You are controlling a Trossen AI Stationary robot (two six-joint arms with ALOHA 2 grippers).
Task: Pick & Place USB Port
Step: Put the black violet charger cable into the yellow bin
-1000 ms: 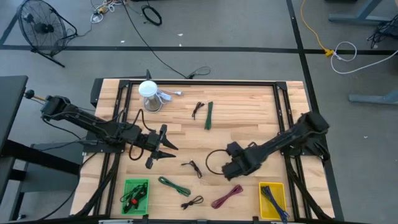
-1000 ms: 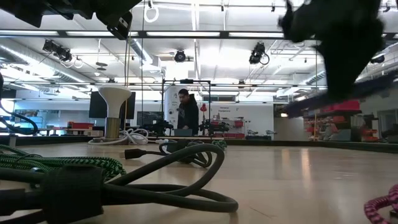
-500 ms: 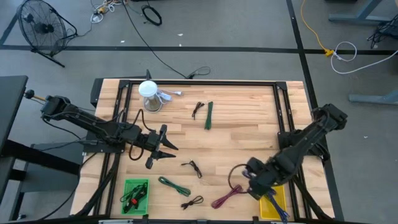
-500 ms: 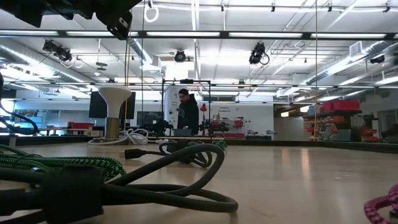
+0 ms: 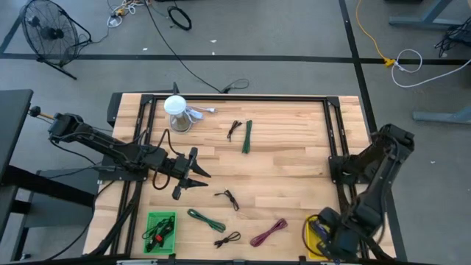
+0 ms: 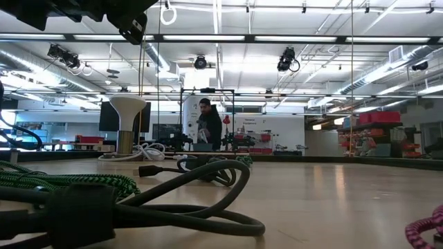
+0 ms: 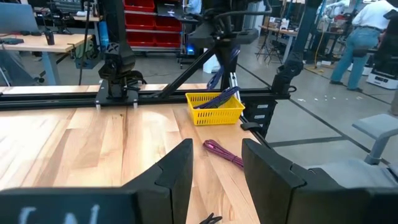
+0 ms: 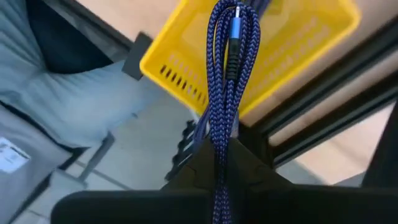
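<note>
1. I am gripping a bundled blue braided USB cable (image 8: 227, 93) in the right gripper (image 8: 217, 163), whose fingers are pinched fully together around the strands near one end of the coil.
2. The bundle is hanging past the fingers as a long narrow loop with a connector showing at its far end, so I am judging it light, soft and floppy; it is likely to swing and sag rather than hold its shape.
3. The braided jacket is giving decent friction, so I am not expecting slip, though a pinch across only some strands could let the rest of the coil unspool. Taking all the strands together at the middle of the coil looks the safer hold.
4. Just beyond the cable, the yellow basket (image 8: 298, 59) is sitting at the table's near right corner; from overhead the right gripper (image 5: 333, 237) is hovering at its edge (image 5: 312, 223).
5. Farther off, the left gripper (image 5: 193, 174) is waiting over the left-centre of the table, fingers spread and holding nothing.
6. Loose cables are lying around: a magenta one (image 5: 268, 232), green one (image 5: 205, 219), and a green bin (image 5: 160, 230).
</note>
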